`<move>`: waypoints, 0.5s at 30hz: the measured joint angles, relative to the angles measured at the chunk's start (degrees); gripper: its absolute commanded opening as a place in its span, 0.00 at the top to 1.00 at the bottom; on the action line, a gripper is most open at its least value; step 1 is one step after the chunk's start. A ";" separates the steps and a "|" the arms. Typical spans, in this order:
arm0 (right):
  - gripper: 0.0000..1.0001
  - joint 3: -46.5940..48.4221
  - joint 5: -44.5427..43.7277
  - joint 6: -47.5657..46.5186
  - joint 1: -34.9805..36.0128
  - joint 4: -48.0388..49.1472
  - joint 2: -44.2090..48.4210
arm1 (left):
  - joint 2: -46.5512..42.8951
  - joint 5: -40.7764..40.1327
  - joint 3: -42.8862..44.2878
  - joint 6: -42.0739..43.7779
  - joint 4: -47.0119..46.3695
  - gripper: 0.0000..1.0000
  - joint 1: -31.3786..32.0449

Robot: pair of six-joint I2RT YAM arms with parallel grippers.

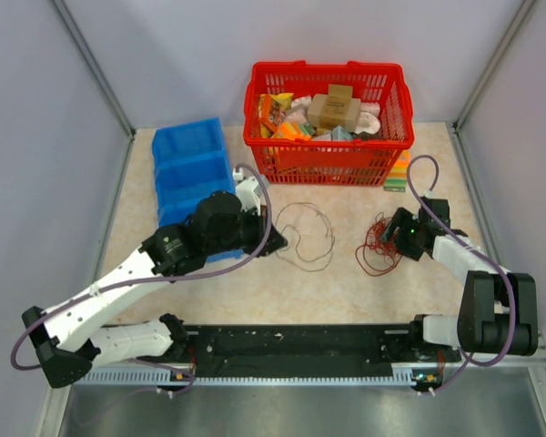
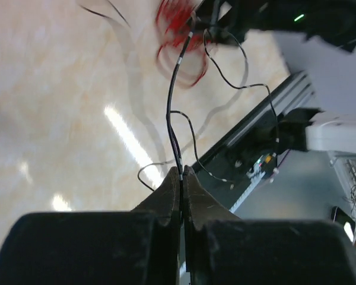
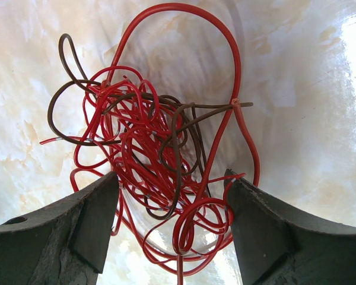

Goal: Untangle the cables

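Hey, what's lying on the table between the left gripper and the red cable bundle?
A thin dark cable loops loosely across that stretch from the left gripper toward the red bundle; the top view shows it best.

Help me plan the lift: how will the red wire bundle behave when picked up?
Probably floppy: the bundle is thin wire in loose loops, so it should sag. Likely light, given such fine strands. Brown strands thread through the red loops, so it would probably lift as one clump.
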State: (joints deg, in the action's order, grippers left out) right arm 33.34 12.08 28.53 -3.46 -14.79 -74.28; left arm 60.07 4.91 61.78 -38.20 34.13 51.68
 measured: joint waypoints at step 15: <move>0.29 0.00 0.00 0.02 0.00 0.00 0.00 | 2.78 -14.62 20.28 17.18 -2.91 1.00 -5.46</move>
State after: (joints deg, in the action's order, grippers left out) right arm 33.34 12.08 28.56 -3.46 -14.79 -74.28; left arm 62.85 -9.72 82.06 -21.02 31.22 46.22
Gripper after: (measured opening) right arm 0.708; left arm 0.013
